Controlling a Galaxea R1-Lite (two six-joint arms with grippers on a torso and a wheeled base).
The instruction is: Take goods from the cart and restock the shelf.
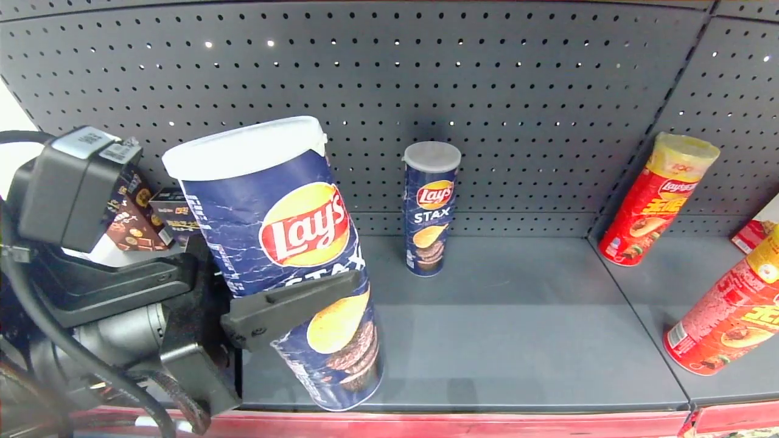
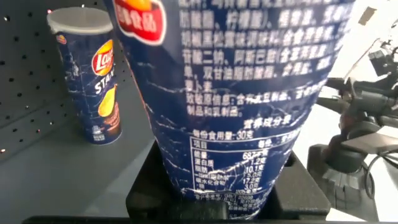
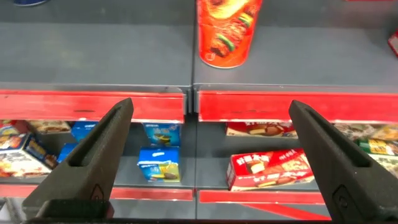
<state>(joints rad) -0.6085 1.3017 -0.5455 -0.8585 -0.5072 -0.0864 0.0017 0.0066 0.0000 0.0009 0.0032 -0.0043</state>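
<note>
Navy glossy cardboard tube with a white plastic lid, the chip canister (image 1: 274, 243) leans in the left gripper (image 1: 304, 298)'s tight clasp over the smooth grey shelf (image 1: 517, 340) front; placing seems in hand, next righting it near the matching upright canister (image 1: 431, 210), while the right gripper (image 3: 211, 168) gapes empty.

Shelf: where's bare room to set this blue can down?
Widest bare patch: the shelf floor between the held can and the red cans, in front of the standing blue can. Crowded at far left, by the boxes, and far right.
</note>
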